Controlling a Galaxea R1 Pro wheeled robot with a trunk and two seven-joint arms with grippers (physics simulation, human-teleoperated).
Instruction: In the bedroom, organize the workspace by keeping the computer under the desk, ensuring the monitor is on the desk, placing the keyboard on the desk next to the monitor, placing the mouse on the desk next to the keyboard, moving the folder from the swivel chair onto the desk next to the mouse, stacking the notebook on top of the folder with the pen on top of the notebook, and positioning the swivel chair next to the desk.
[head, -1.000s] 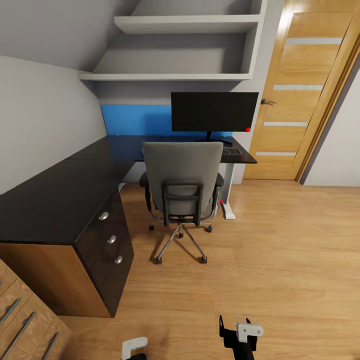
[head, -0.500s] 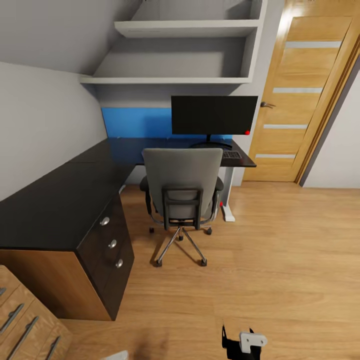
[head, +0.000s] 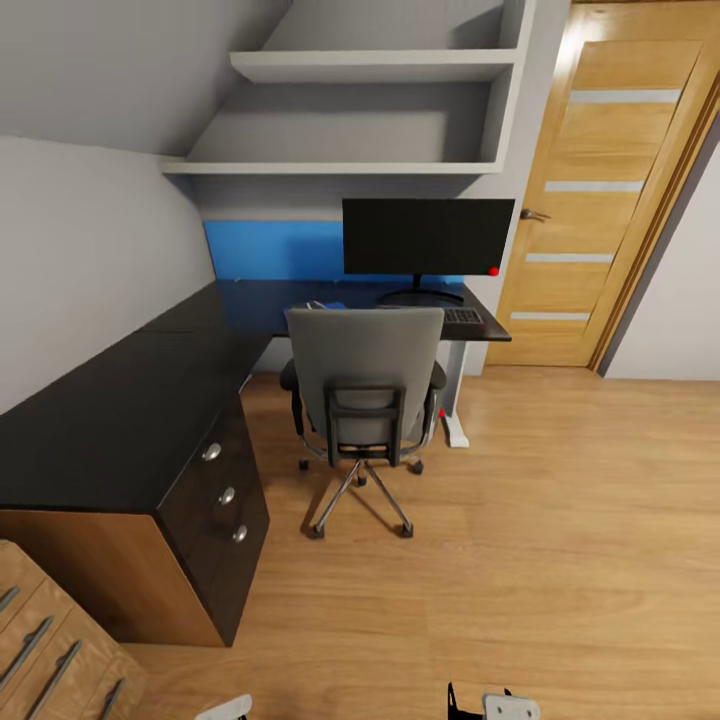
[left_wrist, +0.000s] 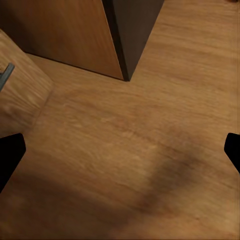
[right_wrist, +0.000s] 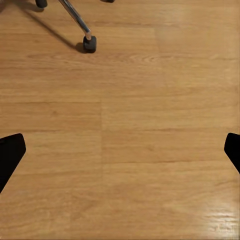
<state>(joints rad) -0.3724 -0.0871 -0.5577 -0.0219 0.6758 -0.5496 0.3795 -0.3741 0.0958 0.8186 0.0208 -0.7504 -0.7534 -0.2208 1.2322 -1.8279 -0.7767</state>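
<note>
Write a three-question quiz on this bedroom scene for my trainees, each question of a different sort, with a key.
1. True or false: the monitor stands on the desk.
2. Multiple choice: the chair is turned with its back toward
A. the door
B. the camera
C. the shelves
3. Short answer: what lies on the desk just right of the monitor's stand?

Key
1. True. Its stand rests on the black top, in front of the blue panel.
2. B. The grey backrest faces the head view, hiding the seat.
3. The keyboard, near the desk's right end.
</note>
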